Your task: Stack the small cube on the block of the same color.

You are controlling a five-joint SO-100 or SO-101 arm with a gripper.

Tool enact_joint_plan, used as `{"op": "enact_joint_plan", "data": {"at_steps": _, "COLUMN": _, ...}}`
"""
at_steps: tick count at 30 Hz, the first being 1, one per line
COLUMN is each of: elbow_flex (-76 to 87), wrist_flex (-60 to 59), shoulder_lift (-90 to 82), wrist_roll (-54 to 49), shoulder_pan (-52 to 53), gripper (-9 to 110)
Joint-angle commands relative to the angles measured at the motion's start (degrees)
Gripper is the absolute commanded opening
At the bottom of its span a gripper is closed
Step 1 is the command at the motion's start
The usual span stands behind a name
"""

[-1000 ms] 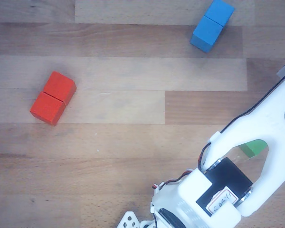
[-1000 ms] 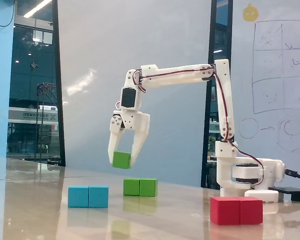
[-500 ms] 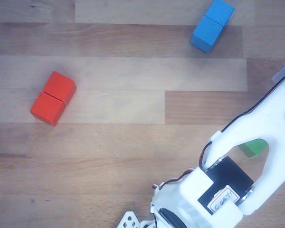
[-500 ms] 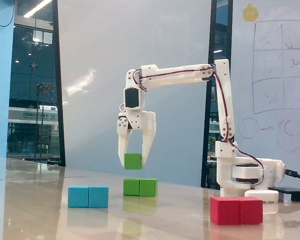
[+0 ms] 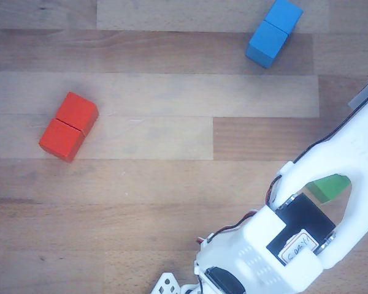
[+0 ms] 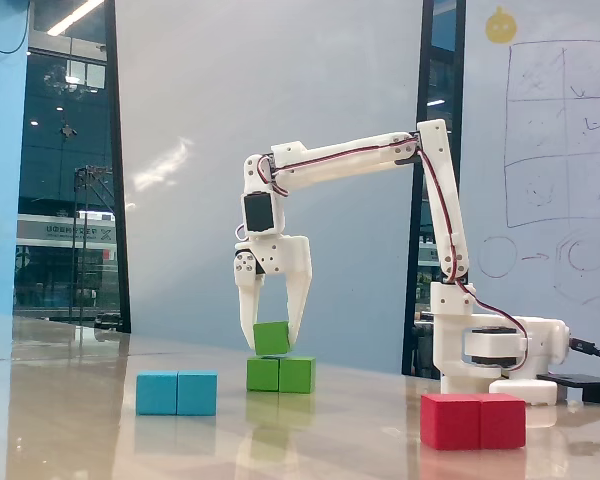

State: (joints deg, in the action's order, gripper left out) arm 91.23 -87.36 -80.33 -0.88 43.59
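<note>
Letting go now, we judge, could tip the small cube (image 6: 271, 338) off the block (image 6: 280, 374) — it looks tilted and barely touching the top. Our gripper (image 6: 272, 344) clamps the cube between its fingertips, directly above the block's middle — left of the red block (image 6: 473, 420).

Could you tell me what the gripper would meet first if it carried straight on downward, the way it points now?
The gripper, shut on the small cube, points straight down. The cube would meet the green block directly beneath it, probably at once: they look touching or nearly so.
</note>
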Motion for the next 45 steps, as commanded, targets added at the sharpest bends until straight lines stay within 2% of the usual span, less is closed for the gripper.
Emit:
{"op": "enact_joint_plan", "data": {"at_steps": 1, "elbow_flex": -0.26, "wrist_flex": -0.18, "shoulder_lift": -1.41, "wrist_roll": -0.62, "shoulder_pan": 0.62, "gripper": 0}}
{"op": "enact_joint_plan", "data": {"at_steps": 6, "elbow_flex": 0.09, "wrist_flex": -0.18, "shoulder_lift": -1.32, "wrist_roll": -0.79, "shoulder_pan": 0.62, "gripper": 1}}
{"op": "enact_joint_plan", "data": {"at_steps": 22, "elbow_flex": 0.18, "wrist_flex": -1.41, "shoulder_lift": 0.18, "wrist_roll": -5.45, "shoulder_pan": 0.79, "gripper": 16}}
{"op": "enact_joint_plan", "data": {"at_steps": 28, "elbow_flex": 0.18, "wrist_flex": -1.32, "shoulder_lift": 0.09, "wrist_roll": -12.04, "shoulder_pan": 0.88, "gripper": 27}}
{"op": "enact_joint_plan", "data": {"at_steps": 37, "elbow_flex": 0.09, "wrist_flex": -1.23, "shoulder_lift": 0.09, "wrist_roll": -12.92, "shoulder_pan": 0.88, "gripper": 44}}
{"op": "enact_joint_plan", "data": {"at_steps": 45, "elbow_flex": -0.70, "wrist_flex": -0.35, "shoulder_lift": -1.58, "wrist_roll": -12.92, "shoulder_pan": -1.14, "gripper": 46}}
